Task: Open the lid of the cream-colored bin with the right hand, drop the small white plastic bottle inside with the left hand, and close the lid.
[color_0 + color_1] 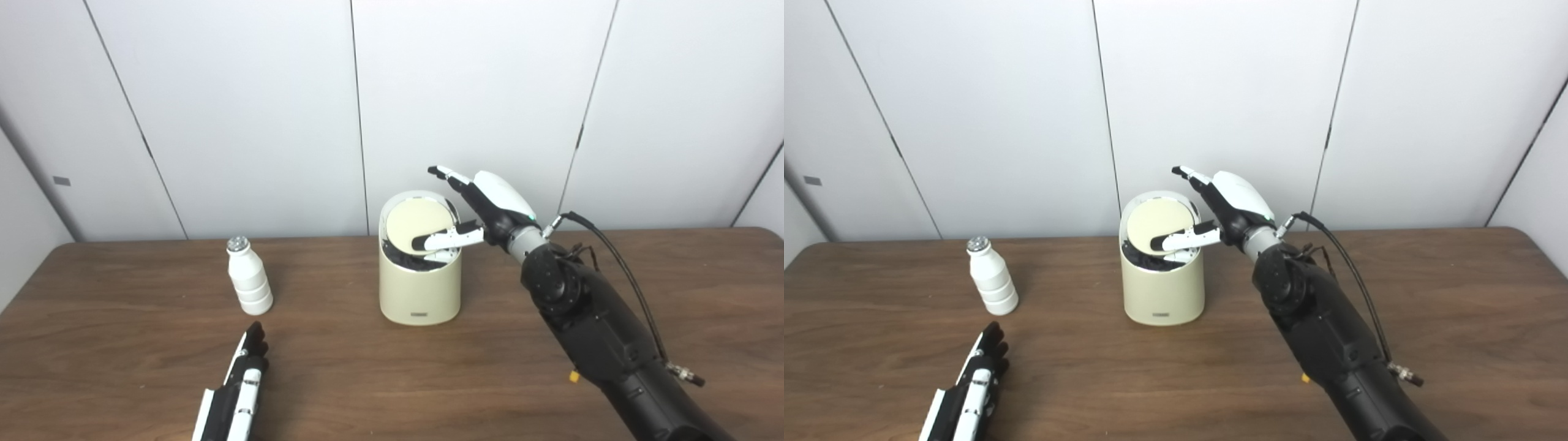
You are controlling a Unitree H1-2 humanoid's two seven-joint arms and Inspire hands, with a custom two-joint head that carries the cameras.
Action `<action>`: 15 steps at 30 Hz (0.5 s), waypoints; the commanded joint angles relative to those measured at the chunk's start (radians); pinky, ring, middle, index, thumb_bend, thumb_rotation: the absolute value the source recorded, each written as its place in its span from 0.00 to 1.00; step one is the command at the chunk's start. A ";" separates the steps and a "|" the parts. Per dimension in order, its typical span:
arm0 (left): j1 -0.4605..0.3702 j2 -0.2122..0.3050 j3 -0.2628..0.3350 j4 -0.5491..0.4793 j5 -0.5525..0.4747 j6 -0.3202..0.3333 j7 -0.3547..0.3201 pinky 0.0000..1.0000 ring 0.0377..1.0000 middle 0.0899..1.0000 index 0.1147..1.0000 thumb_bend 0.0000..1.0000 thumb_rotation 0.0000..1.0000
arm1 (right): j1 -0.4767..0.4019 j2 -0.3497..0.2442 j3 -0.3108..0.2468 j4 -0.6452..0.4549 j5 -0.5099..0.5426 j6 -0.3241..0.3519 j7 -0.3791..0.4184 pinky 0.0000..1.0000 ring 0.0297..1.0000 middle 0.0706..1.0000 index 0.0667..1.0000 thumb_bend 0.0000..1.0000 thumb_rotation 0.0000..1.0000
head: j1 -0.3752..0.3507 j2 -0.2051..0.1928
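The cream-colored bin stands mid-table, its round lid tilted up steeply so the dark inside shows below it. My right hand is at the bin's right rim with fingers stretched upward and apart. Its thumb lies across the lower face of the lid, and nothing is grasped. The small white plastic bottle with a silver cap stands upright to the left of the bin. My left hand lies low near the front edge, open, fingers pointing at the bottle and a short gap away from it.
The brown wooden table runs the full width, with white wall panels close behind it. A black cable loops off my right forearm over the table's right side.
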 commanded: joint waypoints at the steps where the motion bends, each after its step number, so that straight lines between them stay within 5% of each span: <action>1: 0.030 -0.011 -0.023 0.033 0.005 0.001 -0.010 1.00 1.00 1.00 1.00 0.26 0.83 | -0.047 0.003 -0.013 -0.011 0.000 -0.031 -0.029 0.88 0.91 0.91 0.90 0.80 0.55 | -0.001 0.000; 6: 0.029 -0.013 -0.022 0.032 0.007 0.001 -0.005 1.00 1.00 1.00 1.00 0.27 0.81 | -0.047 0.009 -0.014 0.002 -0.007 -0.034 -0.043 0.87 0.91 0.91 0.90 0.81 0.54 | -0.001 0.000; 15: 0.031 -0.018 -0.017 0.038 0.004 -0.034 -0.003 1.00 1.00 1.00 1.00 0.26 0.82 | -0.045 0.006 0.008 0.015 -0.028 -0.039 -0.049 0.89 0.90 0.90 0.89 0.85 0.31 | 0.003 0.006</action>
